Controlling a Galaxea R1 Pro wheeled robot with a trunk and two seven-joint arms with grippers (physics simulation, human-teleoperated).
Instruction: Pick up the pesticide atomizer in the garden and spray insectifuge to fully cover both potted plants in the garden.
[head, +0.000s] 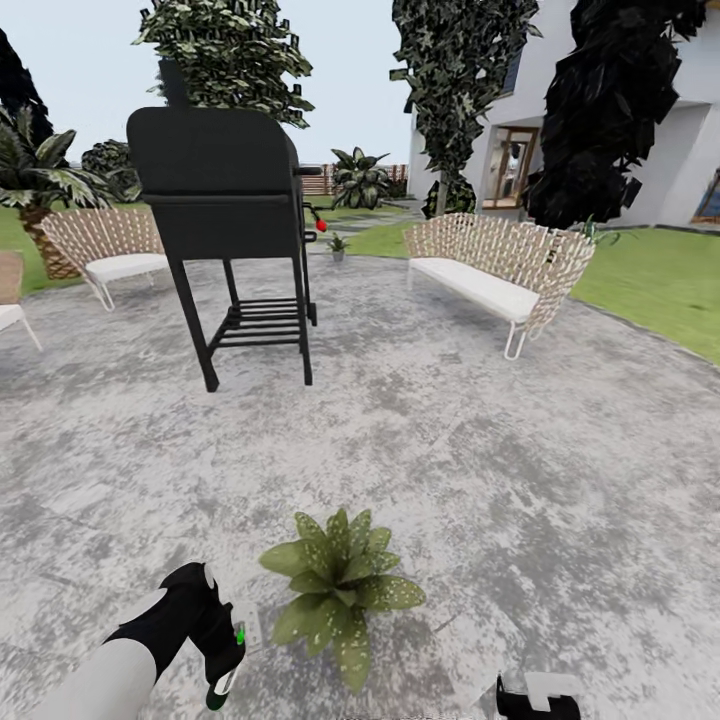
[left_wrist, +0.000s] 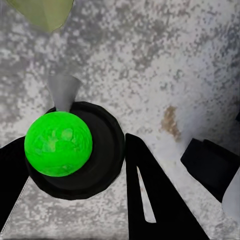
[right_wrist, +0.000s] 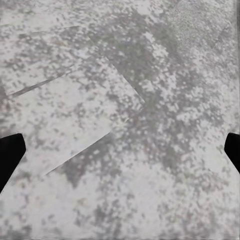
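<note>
While we look down over the stone patio (head: 470, 450), our left pincer (head: 228, 650) is closed around the pesticide atomizer (head: 232, 655), low at the near left, just beside a potted plant (head: 340, 580). From the left wrist, we see the atomizer (left_wrist: 67, 147) end-on: a bright green round top in a dark ring with a whitish nozzle, black fingers (left_wrist: 155, 200) tight on either side. A leaf tip (left_wrist: 42, 12) pokes in at the edge. No pot shows under the rosette; its leaves hide it from above. A second small plant (head: 337, 243) sits far off past the black grill (head: 225, 210), too small to make out. Our right pincer (head: 540, 700) is cut off at the frame's bottom; on its wrist camera, two dark fingertips (right_wrist: 10, 152) stand wide apart with nothing but patio (right_wrist: 120, 120) between.
</note>
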